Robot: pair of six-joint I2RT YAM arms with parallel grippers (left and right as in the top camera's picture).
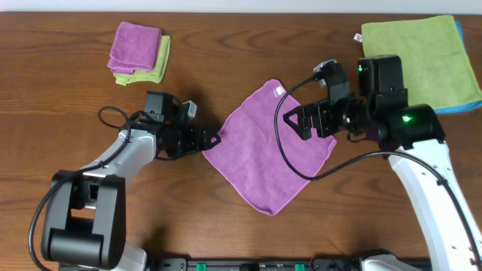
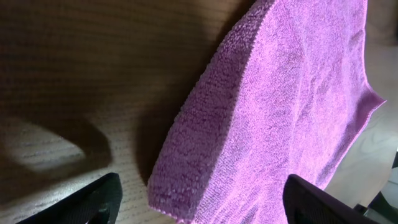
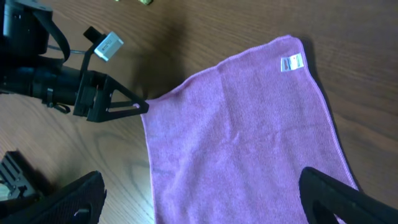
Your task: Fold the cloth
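- Okay, so the purple cloth [image 1: 267, 150] is lying flat on the wooden table [image 1: 226, 30], turned like a diamond, roughly centred between the two arms.
- Left gripper [image 1: 215, 141] is down at the cloth's left corner. Its wrist view shows both fingers [image 2: 93, 202] spread wide with that corner sitting between them, not pinched.
- Right gripper [image 1: 300, 122] hangs over the right part of the cloth, near the right corner. Its fingers [image 3: 68, 199] are wide apart too, with nothing in them as far as I can see.
- Little white tag [image 3: 291, 62] sits near the cloth's top corner.
- Far left of the table there's a small folded stack [image 1: 135, 49], purple on top of green, well apart from the cloth.
- Far right corner has a green cloth [image 1: 418, 56] laid over a blue one [image 1: 456, 109], with only an edge of the blue showing.
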